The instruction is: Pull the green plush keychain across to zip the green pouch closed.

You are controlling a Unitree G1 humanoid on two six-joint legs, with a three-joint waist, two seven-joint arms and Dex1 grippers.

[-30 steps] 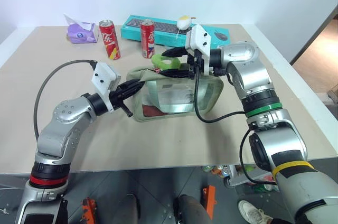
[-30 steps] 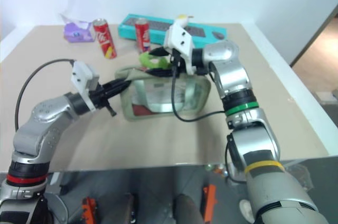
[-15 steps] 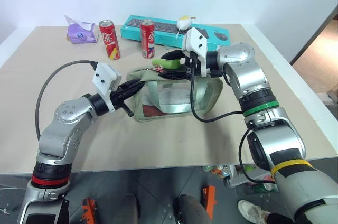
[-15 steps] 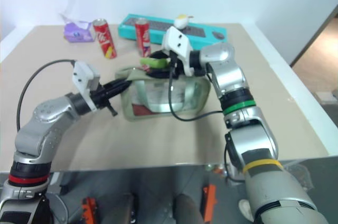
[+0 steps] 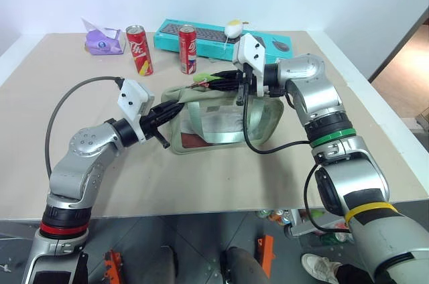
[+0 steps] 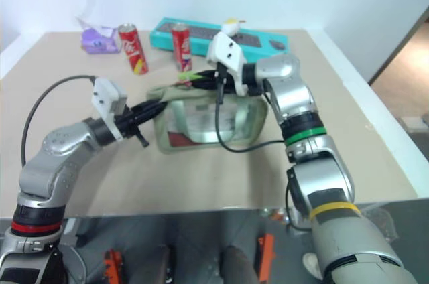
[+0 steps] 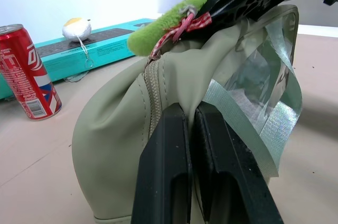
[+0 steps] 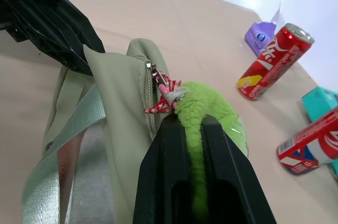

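While the right tool (image 8: pixel 193 145) squeezes the green plush keychain (image 8: pixel 203 113), green pouch (image 7: pixel 121 129) interior hidden

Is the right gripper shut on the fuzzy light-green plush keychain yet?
Yes, shut on it. The right gripper has the light-green plush keychain squeezed between its two black fingers at the olive-green fabric pouch.

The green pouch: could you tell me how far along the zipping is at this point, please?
Done so far: the right gripper is shut on the green plush keychain, and the left gripper pinches the end of the green pouch to steady it. In hand: the pull itself. Left: the keychain sits at the end the left gripper holds, so the pull along the top remains.
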